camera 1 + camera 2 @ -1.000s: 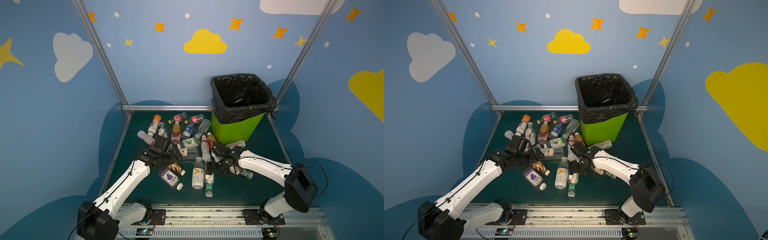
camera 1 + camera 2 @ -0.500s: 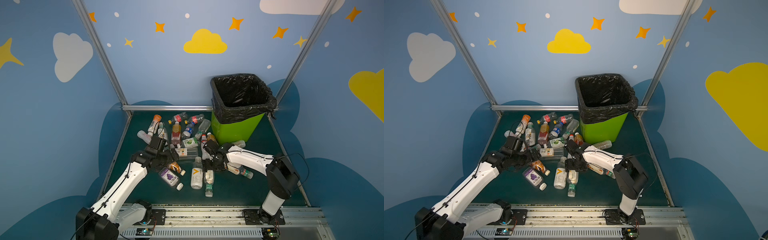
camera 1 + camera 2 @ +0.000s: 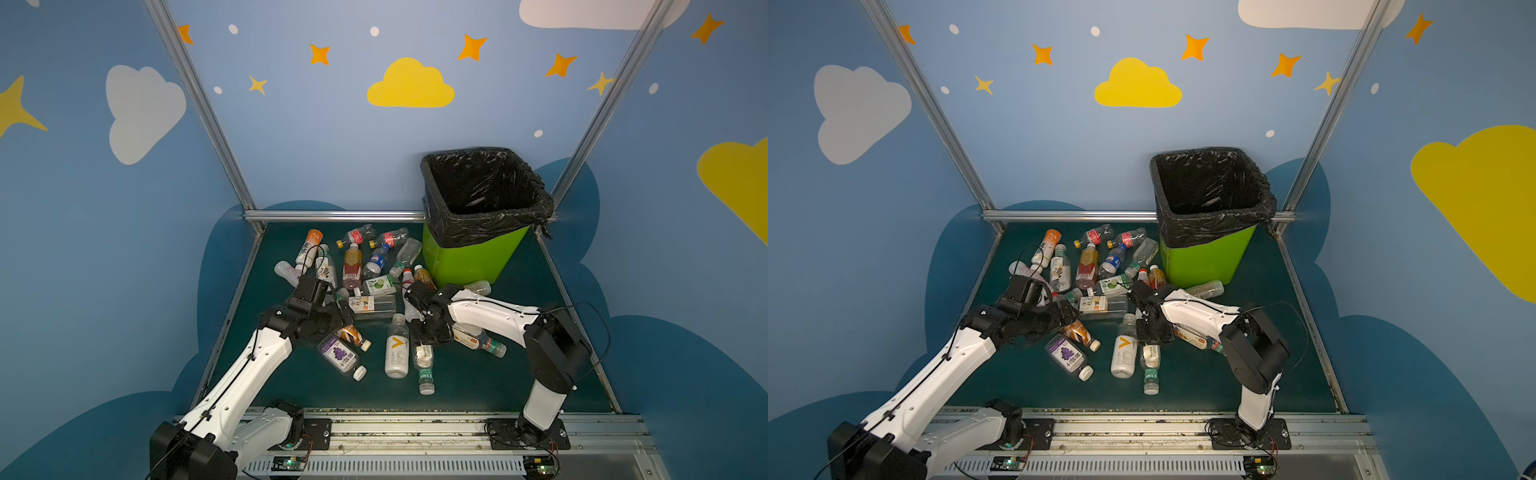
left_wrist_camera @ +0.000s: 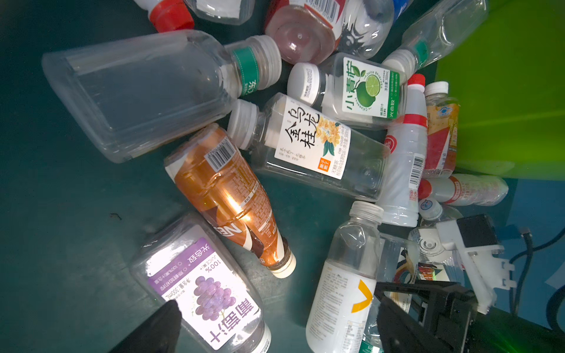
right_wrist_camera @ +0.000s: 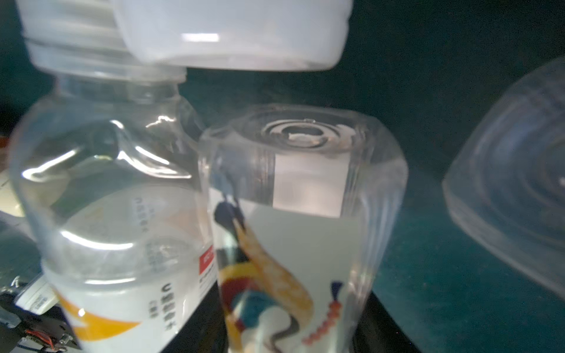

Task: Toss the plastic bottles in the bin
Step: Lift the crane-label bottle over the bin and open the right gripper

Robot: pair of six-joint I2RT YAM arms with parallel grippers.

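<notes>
surface: dark green table (image 3: 478, 390) | on it: plastic bottles (image 3: 397, 353), bin (image 3: 469, 257)

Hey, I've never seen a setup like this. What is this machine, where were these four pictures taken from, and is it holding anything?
It is a robot with two white arms, each ending in a two-fingered gripper. Two pictures look down on the whole scene; two come from cameras on the arms' wrists. Plastic bottles lie scattered on the dark green surface beside a lime-green bin lined with a black bag. The left gripper is open near a grape-label bottle, holding nothing. The right gripper has a clear bottle with a colourful label between its jaws; whether it grips firmly I cannot tell.
</notes>
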